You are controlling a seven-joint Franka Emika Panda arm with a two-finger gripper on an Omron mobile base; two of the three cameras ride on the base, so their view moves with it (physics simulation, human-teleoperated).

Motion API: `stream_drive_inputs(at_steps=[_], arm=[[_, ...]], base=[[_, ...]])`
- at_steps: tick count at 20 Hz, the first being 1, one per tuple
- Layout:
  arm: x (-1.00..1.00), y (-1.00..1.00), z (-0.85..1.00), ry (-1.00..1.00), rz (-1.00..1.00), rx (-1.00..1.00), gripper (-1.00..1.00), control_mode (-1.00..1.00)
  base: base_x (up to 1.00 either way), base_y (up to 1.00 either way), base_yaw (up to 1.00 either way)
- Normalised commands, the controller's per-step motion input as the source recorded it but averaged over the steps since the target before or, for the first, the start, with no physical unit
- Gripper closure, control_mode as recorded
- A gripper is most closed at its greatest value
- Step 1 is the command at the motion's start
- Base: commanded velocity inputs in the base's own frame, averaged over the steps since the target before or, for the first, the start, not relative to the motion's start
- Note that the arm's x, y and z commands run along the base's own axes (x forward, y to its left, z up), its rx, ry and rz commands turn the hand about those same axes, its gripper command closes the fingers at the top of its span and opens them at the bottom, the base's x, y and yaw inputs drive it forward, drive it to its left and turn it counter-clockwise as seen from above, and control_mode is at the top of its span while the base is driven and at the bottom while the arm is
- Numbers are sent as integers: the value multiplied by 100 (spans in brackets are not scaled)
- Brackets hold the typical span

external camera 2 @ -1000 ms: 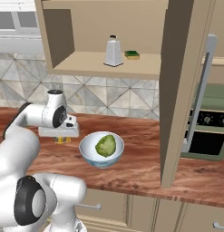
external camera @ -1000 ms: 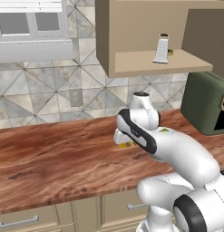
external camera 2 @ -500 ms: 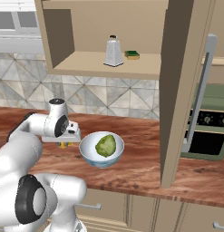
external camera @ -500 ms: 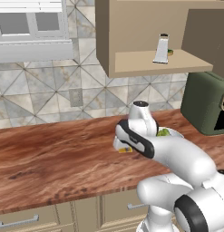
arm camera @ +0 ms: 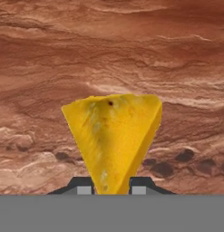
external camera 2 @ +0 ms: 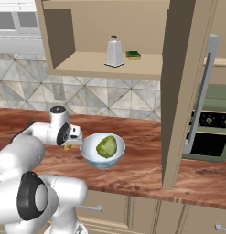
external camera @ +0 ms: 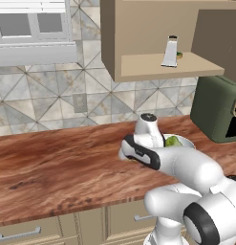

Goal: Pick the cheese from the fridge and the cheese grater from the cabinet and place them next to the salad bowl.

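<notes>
In the hand view the cheese [arm camera: 111, 140], a yellow-orange wedge, is pinched point-down in my gripper [arm camera: 112, 188], which is shut on it just over the brown countertop. Seen from the right base, my gripper [external camera 2: 68, 145] hangs low with the cheese [external camera 2: 66, 147] right beside the left of the salad bowl [external camera 2: 101, 163], a pale bowl with a green lettuce ball. The bowl [external camera: 187, 141] shows behind my arm in the left base view. The cheese grater [external camera 2: 114, 52] stands upright on the shelf of the tan cabinet [external camera 2: 87, 27], and again on that shelf [external camera: 170, 51]. The fridge is out of view.
A green-and-yellow sponge [external camera 2: 133, 55] lies beside the grater. The cabinet's open door [external camera 2: 178, 91] hangs down right of the bowl. A dark green oven [external camera: 217, 107] sits at the counter's right end. The wooden counter [external camera: 52, 167] stretches to the left.
My hand has come down toward the counter with the cheese still in its grip, ending close to the bowl's left side. Bowl and grater have stayed put.
</notes>
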Motion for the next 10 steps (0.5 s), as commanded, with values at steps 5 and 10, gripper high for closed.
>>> stream_drive_inputs(at_steps=[5, 10], arm=[[9, -1, -15, -7, -2, 0, 100, -100], [10, 1, -14, 0, -1, 0, 100, -100]], base=[[0, 0, 0], [0, 0, 0]])
